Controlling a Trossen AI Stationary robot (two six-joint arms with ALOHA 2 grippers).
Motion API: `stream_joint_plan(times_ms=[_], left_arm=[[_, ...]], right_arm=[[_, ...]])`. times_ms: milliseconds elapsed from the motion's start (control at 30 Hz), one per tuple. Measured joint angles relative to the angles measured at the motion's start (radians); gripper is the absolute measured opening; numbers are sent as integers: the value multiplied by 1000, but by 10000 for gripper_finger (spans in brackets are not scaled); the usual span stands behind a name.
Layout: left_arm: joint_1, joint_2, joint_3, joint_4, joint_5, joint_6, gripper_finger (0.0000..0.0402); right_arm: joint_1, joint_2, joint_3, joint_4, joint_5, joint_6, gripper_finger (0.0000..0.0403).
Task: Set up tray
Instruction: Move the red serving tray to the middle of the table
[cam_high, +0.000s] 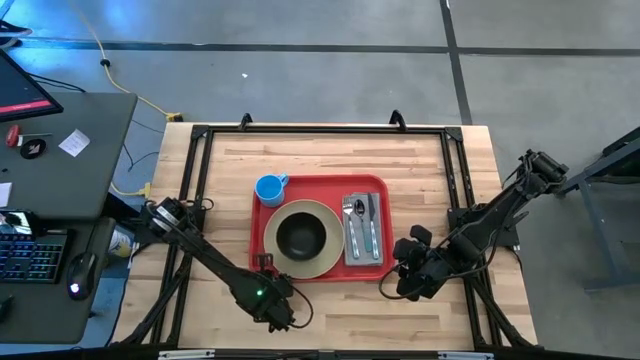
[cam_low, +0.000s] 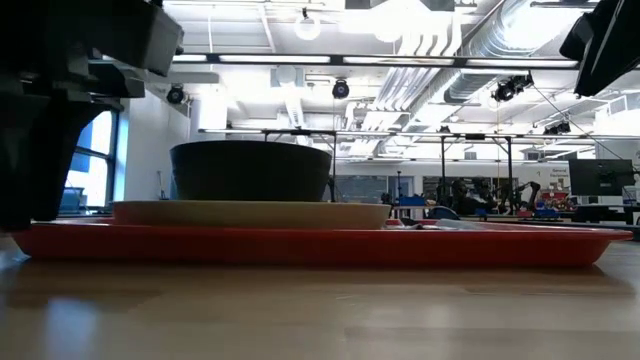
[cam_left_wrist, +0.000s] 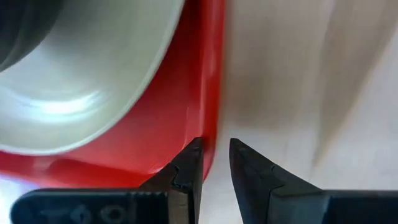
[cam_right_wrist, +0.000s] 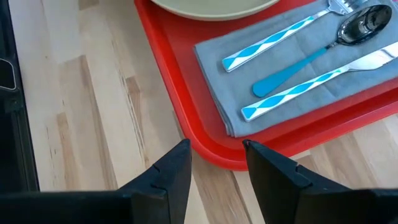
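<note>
The red tray (cam_high: 375, 186) lies flat on the wooden table. It carries a blue cup (cam_high: 270, 188), a cream plate (cam_high: 281, 216) with a black bowl (cam_high: 301, 237) on it, and a grey napkin (cam_right_wrist: 214, 74) with blue-handled cutlery (cam_right_wrist: 292, 62). My left gripper (cam_left_wrist: 216, 152) is open at the tray's near-left rim (cam_left_wrist: 208, 134), one finger over the tray and one over the table. My right gripper (cam_right_wrist: 216, 149) hangs open well above the tray's near-right corner (cam_right_wrist: 224, 158), which shows in the gap between its fingers. It touches nothing. My left gripper points down at the tray's near-left rim (cam_left_wrist: 210, 124), its fingers standing on either side of the rim's line. I cannot tell whether they touch it. The tray lies flat on the table.
A black metal frame (cam_high: 320, 130) runs round the tabletop. Bare wood (cam_high: 340, 315) lies between the tray and the near edge. A desk with a keyboard (cam_high: 30, 255) and a mouse stands beyond the table's left side.
</note>
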Motion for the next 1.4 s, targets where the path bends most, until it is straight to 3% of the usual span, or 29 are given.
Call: stream_joint_plan(times_ms=[500,1400], left_arm=[[1,-1,-102,50,-76,-35,113],[0,-2,-51,46,-66,-50,113]], right_arm=[[0,0,0,3,1,-1,145],[0,0,0,48,46,-61,145]])
